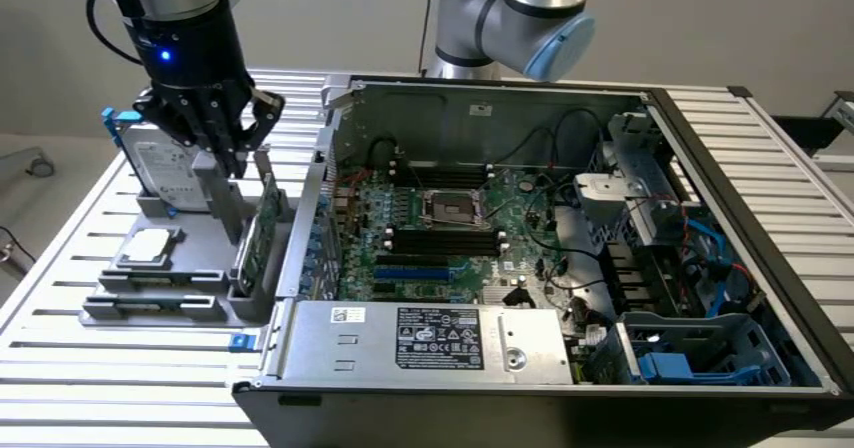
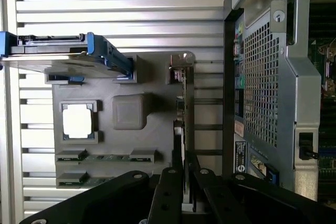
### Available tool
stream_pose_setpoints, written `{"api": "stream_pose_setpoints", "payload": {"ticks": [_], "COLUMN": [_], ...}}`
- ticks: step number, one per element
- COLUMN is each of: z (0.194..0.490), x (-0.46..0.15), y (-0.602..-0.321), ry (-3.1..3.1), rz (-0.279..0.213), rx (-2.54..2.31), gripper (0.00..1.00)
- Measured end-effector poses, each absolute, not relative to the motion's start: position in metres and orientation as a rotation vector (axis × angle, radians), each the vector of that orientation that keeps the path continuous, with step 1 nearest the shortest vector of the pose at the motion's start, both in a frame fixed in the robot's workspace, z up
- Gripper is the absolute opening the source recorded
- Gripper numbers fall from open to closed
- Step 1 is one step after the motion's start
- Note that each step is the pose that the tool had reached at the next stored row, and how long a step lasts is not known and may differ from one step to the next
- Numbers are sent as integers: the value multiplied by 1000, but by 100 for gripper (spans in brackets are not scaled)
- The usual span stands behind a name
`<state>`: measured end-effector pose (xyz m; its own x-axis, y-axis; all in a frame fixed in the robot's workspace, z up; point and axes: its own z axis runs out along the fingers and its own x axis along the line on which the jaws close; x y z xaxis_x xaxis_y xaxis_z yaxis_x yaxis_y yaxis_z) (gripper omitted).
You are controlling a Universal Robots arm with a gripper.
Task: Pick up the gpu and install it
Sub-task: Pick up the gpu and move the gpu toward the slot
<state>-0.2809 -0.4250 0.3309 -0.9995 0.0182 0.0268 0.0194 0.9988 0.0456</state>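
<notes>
Pincer: fingers nearly together above the card's top edge, not yet gripping it.
Gpu: stood on edge along the holder's case-side edge, directly under the pincer, long axis through its gap.

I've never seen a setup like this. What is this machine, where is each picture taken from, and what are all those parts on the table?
It is a robot arm with a gripper at its end. One picture comes from a camera off to the side, the other from a camera on the arm's wrist, looking down past the gripper. On the slatted table sits an open computer case. On the exterior view's left is a grey holder with parts: a hard drive, a processor chip, memory sticks and the gpu, a green card standing on edge. The gripper hangs over the holder, lined up with that card.
</notes>
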Motion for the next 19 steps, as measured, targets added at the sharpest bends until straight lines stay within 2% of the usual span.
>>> {"api": "stream_pose_setpoints", "payload": {"ticks": [1, 2, 3, 4, 5, 19], "z": [331, 331, 331, 331, 330, 304], "x": [-281, -281, -281, -281, -281, -281], "y": [-425, -425, -425, -425, -425, -425], "ry": [-3114, -3114, -3114, -3114, -3114, -3114], "rz": [-71, -71, -71, -71, -72, -71], "rx": [-29, -29, -29, -29, -29, -26], "gripper": [24, 24, 30, 30, 36, 36]}}
